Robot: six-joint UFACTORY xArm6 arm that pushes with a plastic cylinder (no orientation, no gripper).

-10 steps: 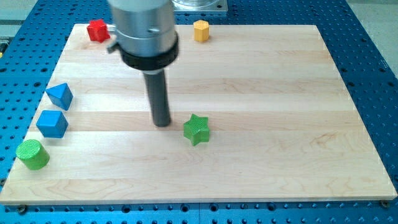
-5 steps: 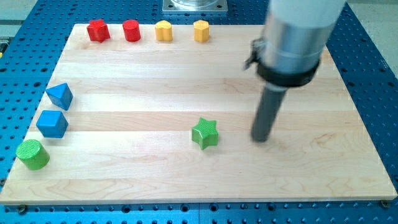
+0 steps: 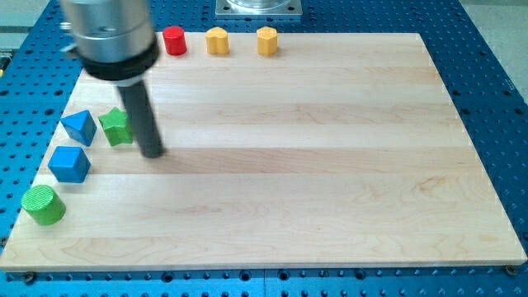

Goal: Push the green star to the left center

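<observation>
The green star (image 3: 115, 126) lies at the view's left, close to the board's left edge at mid height, its right side partly hidden by my rod. My tip (image 3: 151, 153) rests on the board just right of and slightly below the star, touching or almost touching it. A blue triangular block (image 3: 79, 127) sits directly left of the star, nearly against it.
A blue block (image 3: 68, 163) and a green cylinder (image 3: 42, 205) lie below the triangle along the left edge. A red cylinder (image 3: 173, 40) and two yellow blocks (image 3: 216, 40) (image 3: 266, 40) stand along the top edge. My arm hides the top left corner.
The green star has been carried from the board's middle to the left edge. My tip went from the star's right side across the board to the left with it.
</observation>
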